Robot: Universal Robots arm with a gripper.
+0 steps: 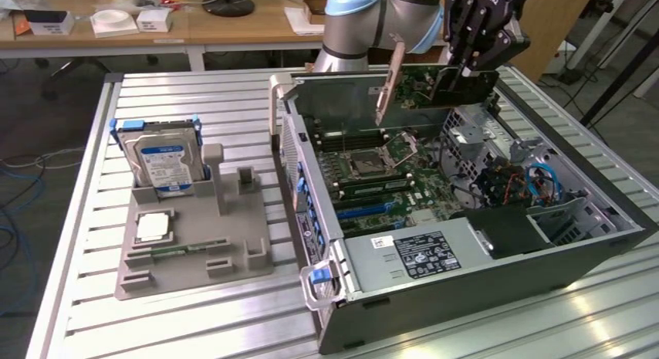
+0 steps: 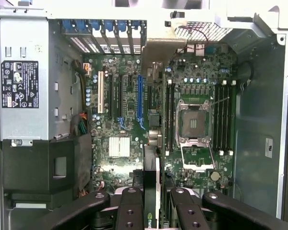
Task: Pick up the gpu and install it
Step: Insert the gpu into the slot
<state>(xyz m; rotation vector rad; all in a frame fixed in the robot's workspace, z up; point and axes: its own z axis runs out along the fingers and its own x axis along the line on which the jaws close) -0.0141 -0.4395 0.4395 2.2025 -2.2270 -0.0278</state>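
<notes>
The end effector (image 1: pixel 459 75) grips the gpu (image 1: pixel 418 87), apparently upright, above the open computer case (image 1: pixel 515 289).

Bright, even overhead light, with white glare on the slats of the metal table (image 1: pixel 587 313) at the exterior view's right, a washed-out rim on the computer case (image 2: pixel 206 12) in the wrist view, soft shadow in its recesses, and the gripper (image 2: pixel 153 196) dark against the lit motherboard (image 2: pixel 129 96).

Shiny ribbed metal table (image 1: pixel 206 89), matt grey plastic tray (image 1: pixel 190 276), matt black gpu (image 1: pixel 414 86)
</notes>
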